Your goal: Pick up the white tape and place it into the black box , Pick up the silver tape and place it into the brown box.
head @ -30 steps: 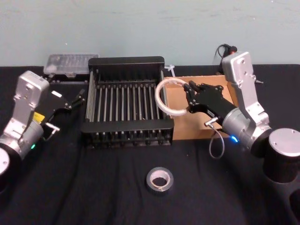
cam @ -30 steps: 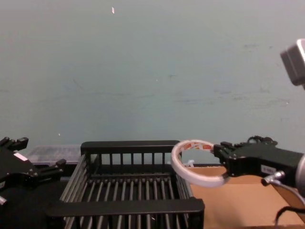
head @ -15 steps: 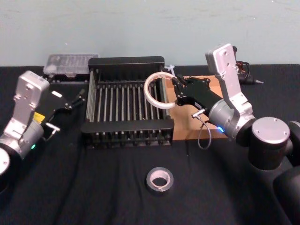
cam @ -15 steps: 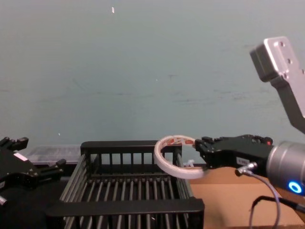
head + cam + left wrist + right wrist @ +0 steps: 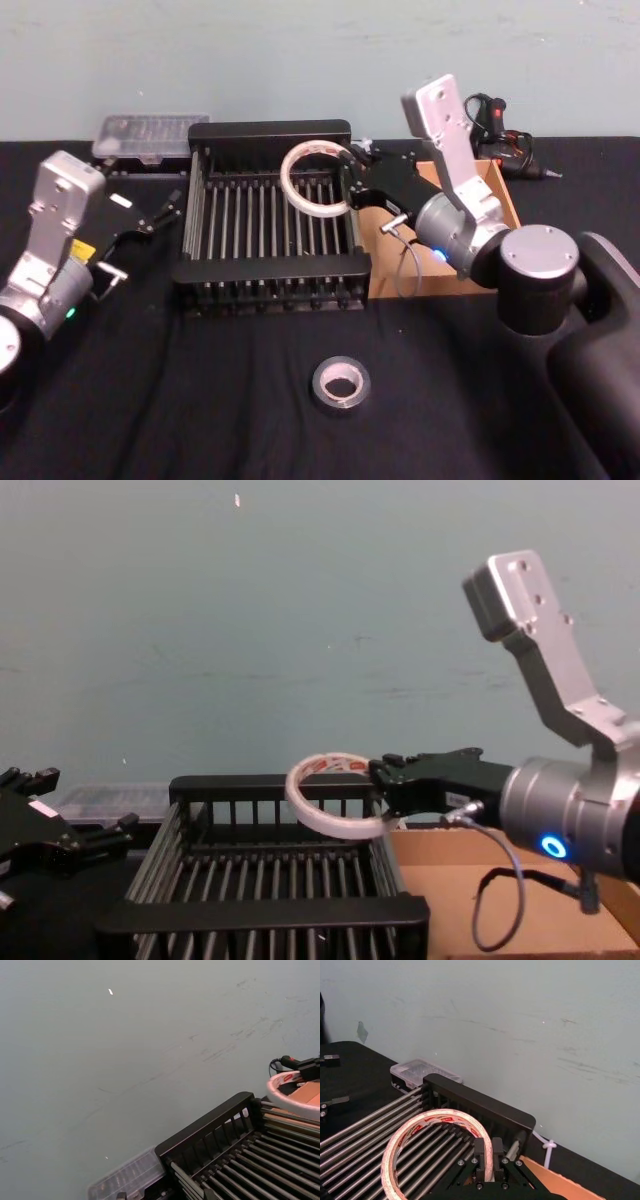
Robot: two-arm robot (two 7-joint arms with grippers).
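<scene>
My right gripper (image 5: pixel 345 188) is clamped on the white tape (image 5: pixel 317 178), holding it in the air over the black box's (image 5: pixel 270 131) right rear part. Silver tape (image 5: pixel 340 385) sits near the table's front edge. Left gripper (image 5: pixel 160 213) is parked left of the box, fingers apart.

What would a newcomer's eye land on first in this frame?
The white tape, clamped by the right gripper and held in the air above the right rear part of the black box. Next comes the silver tape, lying alone on the dark cloth in front of the box, while the left gripper sits parked to the box's left.
</scene>
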